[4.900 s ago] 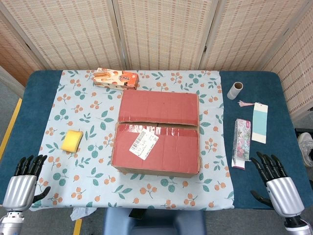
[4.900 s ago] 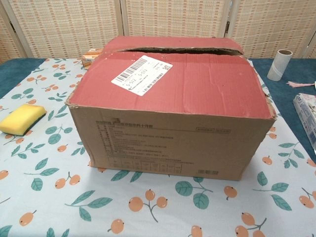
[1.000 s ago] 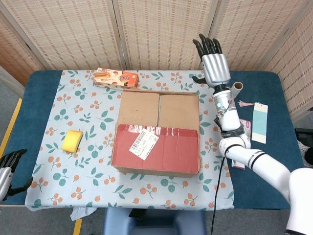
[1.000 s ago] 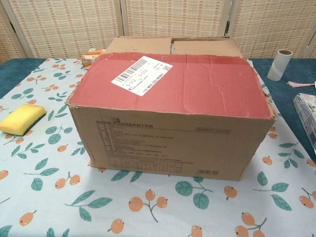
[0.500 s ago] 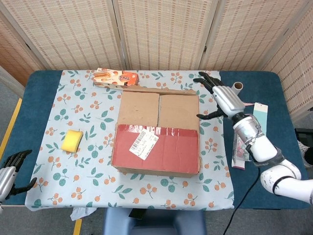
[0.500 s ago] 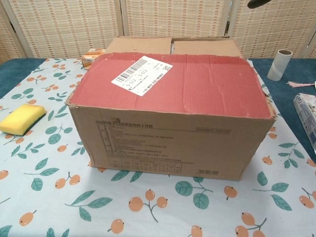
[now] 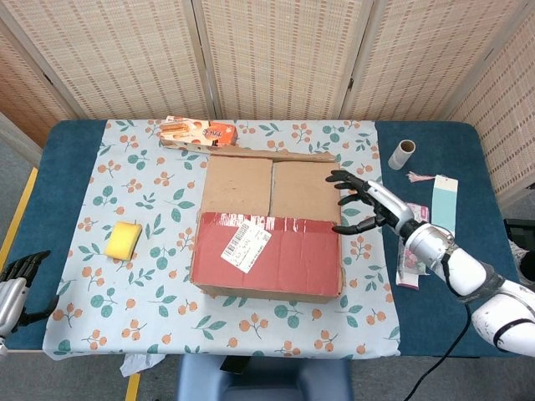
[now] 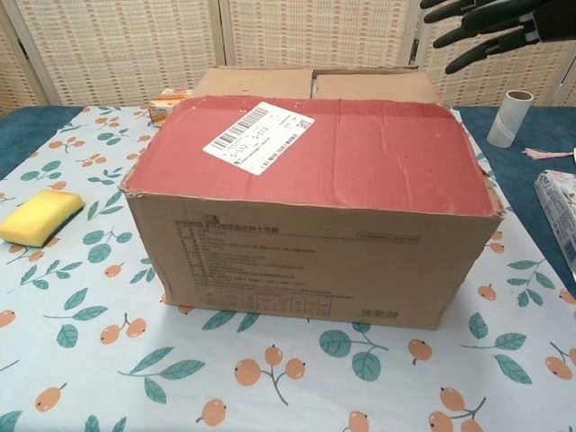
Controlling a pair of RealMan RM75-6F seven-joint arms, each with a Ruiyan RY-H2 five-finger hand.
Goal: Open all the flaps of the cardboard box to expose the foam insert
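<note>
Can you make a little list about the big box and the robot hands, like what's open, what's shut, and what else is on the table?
box: cardboard box in the middle of the flowery cloth
far flap: folded back, open
near flap: red flap with a white label, lying flat, shut
under the far flap: two plain brown inner flaps, shut
foam: not showing yet
right robot hand: fingers spread, empty, over the box's right edge
left robot hand: at the table's near left corner, empty
other things: yellow sponge, orange packet, cardboard tube
</note>
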